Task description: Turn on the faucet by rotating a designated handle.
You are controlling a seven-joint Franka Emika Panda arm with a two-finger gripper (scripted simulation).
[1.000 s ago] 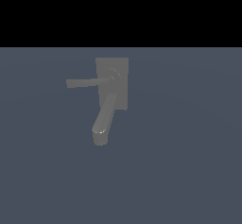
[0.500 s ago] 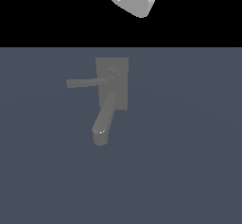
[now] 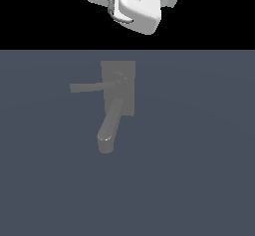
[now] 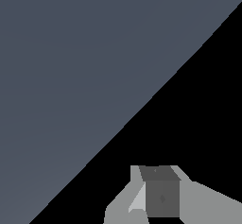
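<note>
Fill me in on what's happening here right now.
A white robot arm hangs at the top of the exterior view, above a grey faucet lying on a flat blue-grey surface. Nothing touches the faucet. Its thin handle points toward the exterior view's left, and the thick spout runs toward the camera. The wrist view shows only the gripper and bare surface, not the faucet. The task looks barely begun.

Robot arm (image 3: 124,3) cut off by top edge; gripper (image 4: 158,197) state unclear.
</note>
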